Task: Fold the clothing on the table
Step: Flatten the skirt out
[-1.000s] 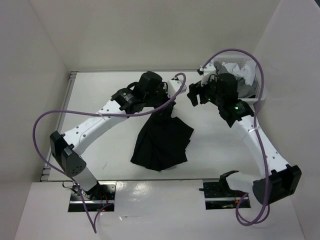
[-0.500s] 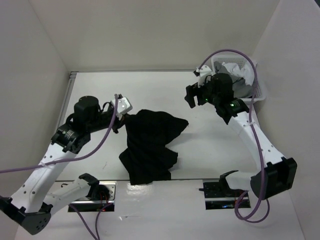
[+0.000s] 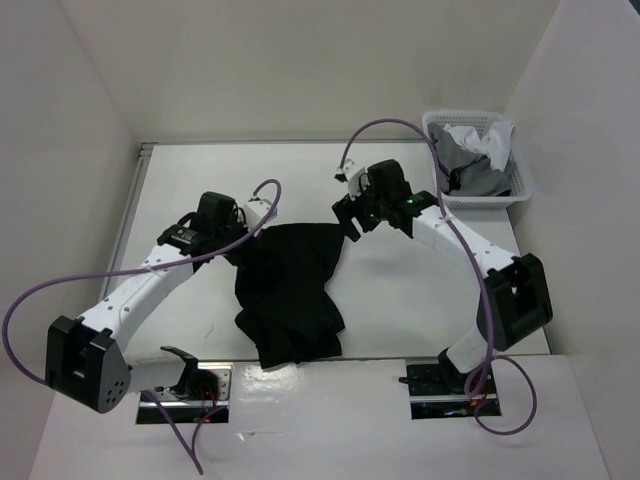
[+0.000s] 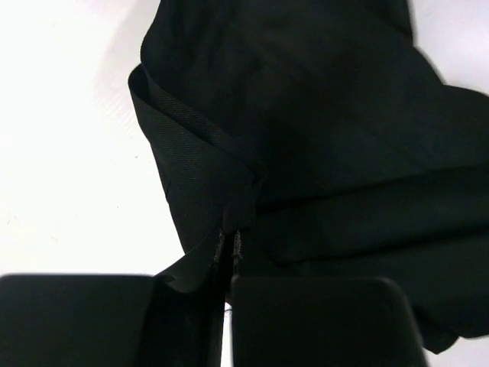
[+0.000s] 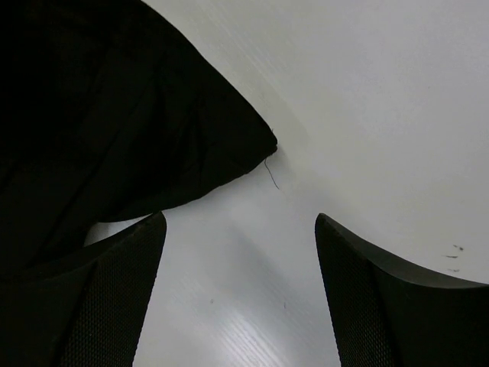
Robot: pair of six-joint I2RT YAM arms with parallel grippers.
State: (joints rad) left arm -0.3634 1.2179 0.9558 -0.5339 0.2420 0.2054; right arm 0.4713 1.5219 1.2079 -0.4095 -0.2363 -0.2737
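The clothing, a black skirt [image 3: 290, 290], lies crumpled on the white table [image 3: 420, 290] between the two arms. My left gripper [image 3: 240, 246] is at its upper left edge, shut on a fold of the fabric. In the left wrist view the band of the skirt [image 4: 199, 145] runs down into the closed left gripper [image 4: 228, 260]. My right gripper [image 3: 347, 216] hovers open just by the skirt's upper right corner. In the right wrist view the right gripper [image 5: 238, 222] holds nothing; bare table shows between its fingers, and the skirt's pointed corner [image 5: 256, 149] lies just ahead.
A white plastic basket [image 3: 525, 185] with grey and white garments stands at the back right corner. A metal rail [image 3: 135, 200] runs along the table's left edge. Purple cables loop over both arms. White walls enclose the table.
The left arm has drawn the skirt left and nearer, and it now lies lower and more spread out. The right arm has swung left from the basket to the skirt's right corner.
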